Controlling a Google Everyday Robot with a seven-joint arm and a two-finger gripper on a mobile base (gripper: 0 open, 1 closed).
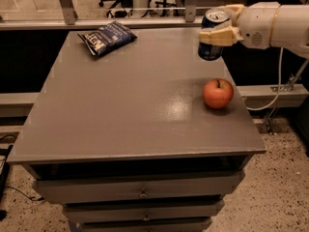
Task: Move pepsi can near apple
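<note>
Camera view, upper right of frame: cream fingers [218, 34] clamped across the can [210, 52], so the gripper [213, 31] has it grasped, silver top showing above the fingers. Can hangs in the air w/ nothing under its base, over the back right part of the table [130, 105]. Arm [270, 23] comes in from the right edge. Apple [217, 93] sits below the can in frame, on the table near the right edge, apart from it. Bag [107, 36] is upper left, well apart, no factor.

Risks, as I judge them:
- Release from up here: can drops, prob. tips, rolls; right and back edges are close, so it could go off.
- Descent straight at the apple: can or fingers nudge it; it's round and near the edge, could roll off.
- Can looks slightly tilted in the grip; set down like that, it may land on its rim and topple.
- Placing too far right leaves base partly off the table.
</note>
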